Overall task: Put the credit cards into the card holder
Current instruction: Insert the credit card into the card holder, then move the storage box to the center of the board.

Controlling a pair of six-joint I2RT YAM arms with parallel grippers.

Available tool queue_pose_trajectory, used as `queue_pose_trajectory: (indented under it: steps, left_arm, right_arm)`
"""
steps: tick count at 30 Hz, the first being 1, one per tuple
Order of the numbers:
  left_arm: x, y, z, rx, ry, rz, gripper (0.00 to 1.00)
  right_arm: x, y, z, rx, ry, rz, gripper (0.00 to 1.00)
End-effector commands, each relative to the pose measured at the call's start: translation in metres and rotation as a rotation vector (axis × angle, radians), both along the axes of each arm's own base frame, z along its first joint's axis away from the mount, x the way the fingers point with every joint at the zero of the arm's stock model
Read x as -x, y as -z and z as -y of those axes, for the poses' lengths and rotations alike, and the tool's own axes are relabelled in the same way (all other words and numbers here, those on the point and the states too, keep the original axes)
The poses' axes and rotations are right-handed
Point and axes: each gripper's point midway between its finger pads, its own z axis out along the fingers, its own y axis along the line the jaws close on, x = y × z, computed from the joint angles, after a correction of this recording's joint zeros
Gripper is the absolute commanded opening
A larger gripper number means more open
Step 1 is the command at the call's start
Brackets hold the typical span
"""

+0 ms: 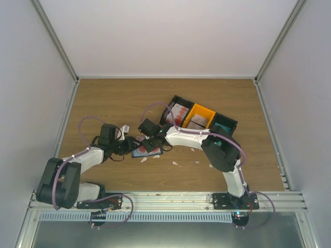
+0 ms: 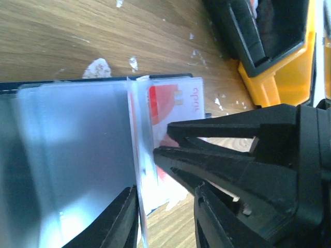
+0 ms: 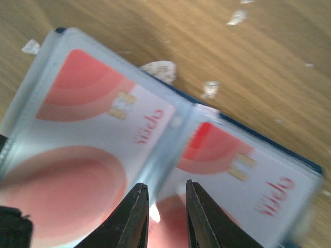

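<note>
Many credit cards [image 3: 88, 134], one card holder [image 2: 72, 155], three tray boxes [image 1: 204, 108], two robot arms [image 1: 90, 157], several white scraps [image 1: 175, 163]

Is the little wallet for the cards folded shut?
No, the card holder lies open on the wooden table, with one of the red-and-white credit cards showing on each side of its fold.

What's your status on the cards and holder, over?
Left gripper part open, straddling a clear sleeve. Right gripper narrow over card holder fold, grip unclear. Two credit cards showing in sleeves. White scraps nearby, nothing blocking.
</note>
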Motion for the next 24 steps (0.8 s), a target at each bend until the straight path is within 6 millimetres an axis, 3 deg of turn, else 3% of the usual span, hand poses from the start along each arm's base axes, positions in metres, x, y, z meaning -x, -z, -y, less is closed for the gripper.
queue_pose_trajectory:
  steps: [1, 12, 16, 20, 24]
  left_arm:
    - [-0.002, -0.01, 0.014, 0.072, 0.084, 0.064, 0.34]
    - [-0.002, -0.021, 0.052, 0.156, 0.225, 0.097, 0.48]
    - [-0.003, -0.026, 0.068, 0.163, 0.283, 0.114, 0.56]
    - [-0.015, -0.023, 0.062, 0.086, 0.236, 0.127, 0.6]
    - [-0.027, -0.039, 0.051, 0.009, 0.177, 0.2, 0.63]
  right_arm:
    - [-0.021, -0.034, 0.018, -0.08, 0.139, 0.055, 0.23]
    - [-0.048, -0.091, 0.093, -0.167, 0.36, 0.158, 0.26]
    - [-0.052, -0.098, 0.127, -0.127, 0.365, 0.181, 0.27]
    - [-0.056, -0.1, 0.17, -0.099, 0.432, 0.17, 0.28]
    - [-0.054, -0.109, 0.218, -0.077, 0.555, 0.173, 0.33]
